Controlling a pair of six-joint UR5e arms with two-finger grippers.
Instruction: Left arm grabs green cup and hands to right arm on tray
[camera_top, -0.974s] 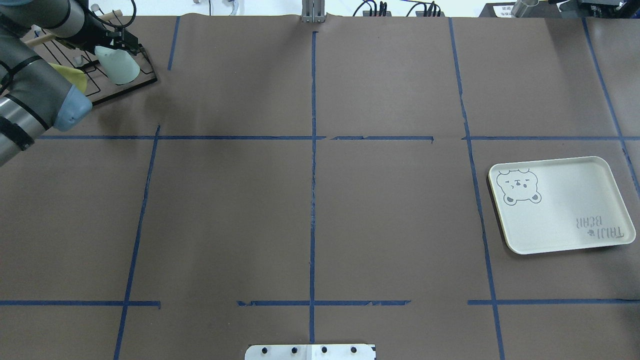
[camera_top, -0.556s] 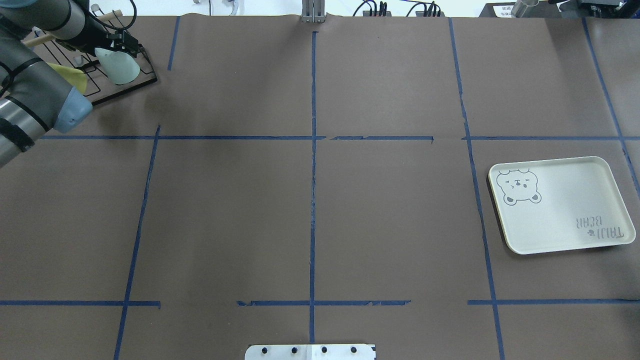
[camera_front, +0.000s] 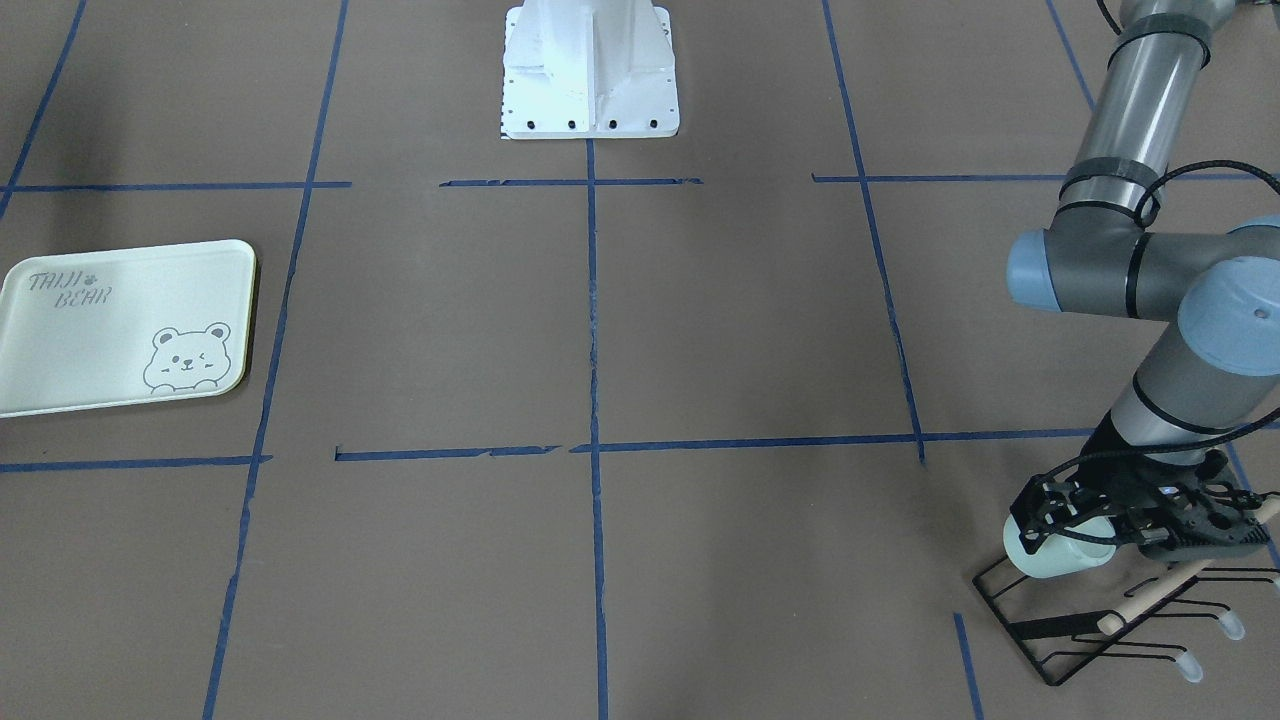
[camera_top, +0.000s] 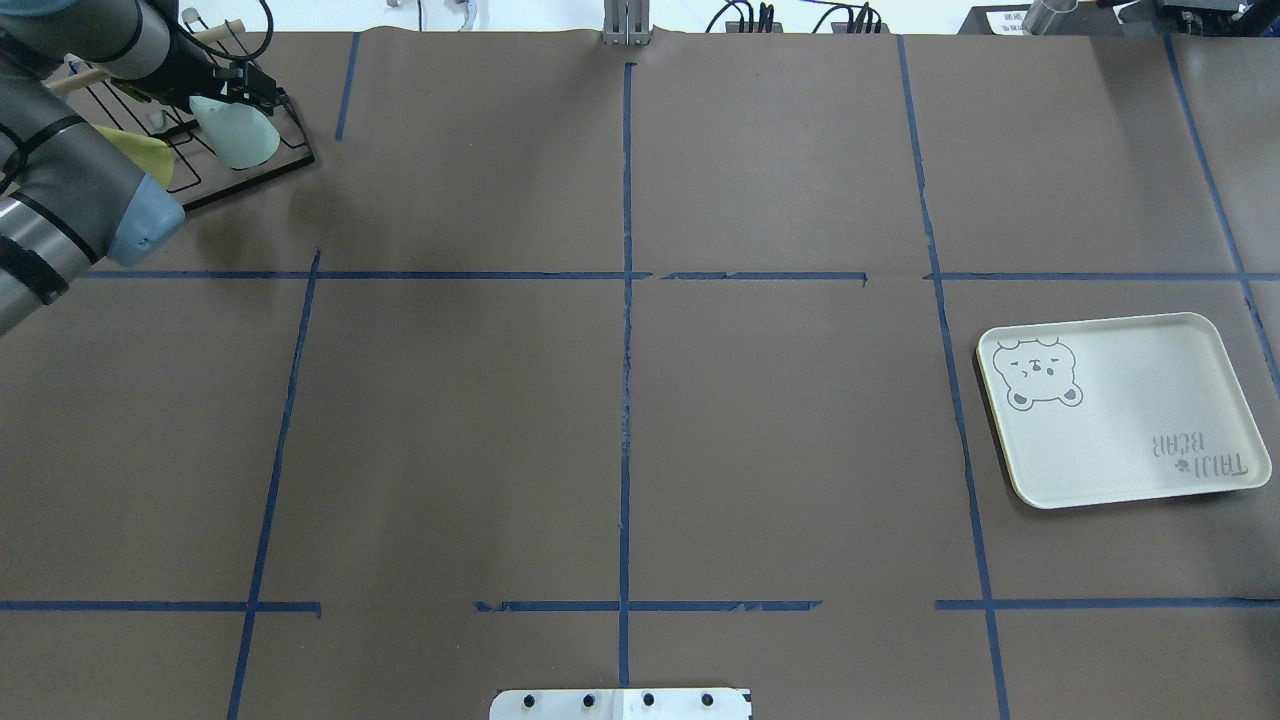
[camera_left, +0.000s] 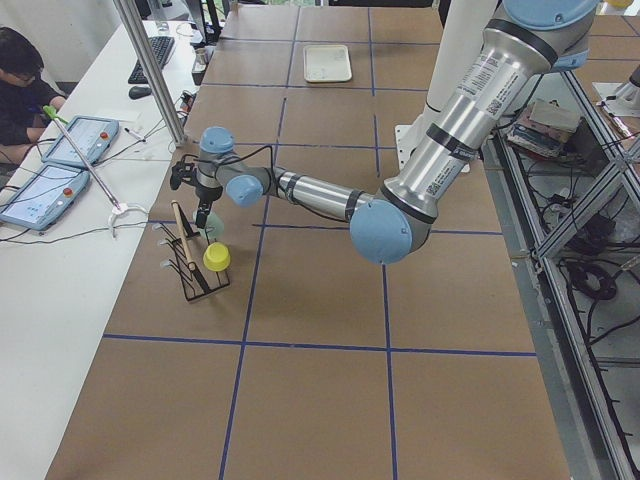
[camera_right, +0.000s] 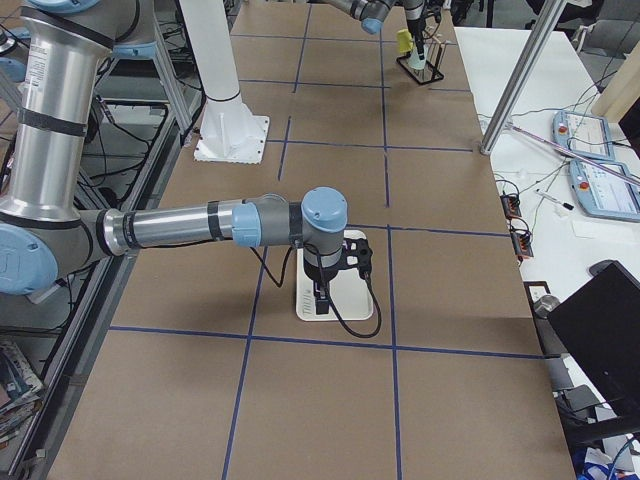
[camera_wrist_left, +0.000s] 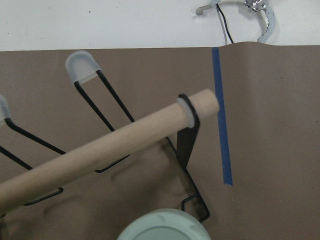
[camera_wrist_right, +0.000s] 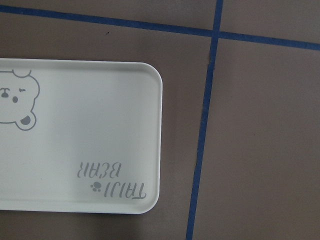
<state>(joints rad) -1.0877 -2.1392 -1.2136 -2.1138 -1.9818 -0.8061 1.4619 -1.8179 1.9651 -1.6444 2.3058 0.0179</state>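
Observation:
The green cup (camera_top: 240, 135) sits upside down on a black wire rack (camera_top: 262, 166) at the table's far left corner. It also shows in the front view (camera_front: 1055, 562) and its base in the left wrist view (camera_wrist_left: 165, 230). My left gripper (camera_top: 235, 92) reaches along the rack, and its black fingers (camera_front: 1032, 518) are starting to close around the cup's narrow end. The tray (camera_top: 1120, 440) lies empty at the right. My right gripper (camera_right: 322, 290) hangs over the tray (camera_wrist_right: 75, 125). It shows only in the right side view and is open.
A pale yellow cup (camera_top: 135, 150) sits on the same rack behind my left forearm. A wooden dowel (camera_wrist_left: 100, 155) runs across the rack's top. The robot's white base plate (camera_front: 590, 70) stands at mid-table. An operator (camera_left: 20, 90) sits beyond the table's far edge.
My left arm has hardly moved. The green cup has moved only a few pixels on the rack. The tray has not moved.

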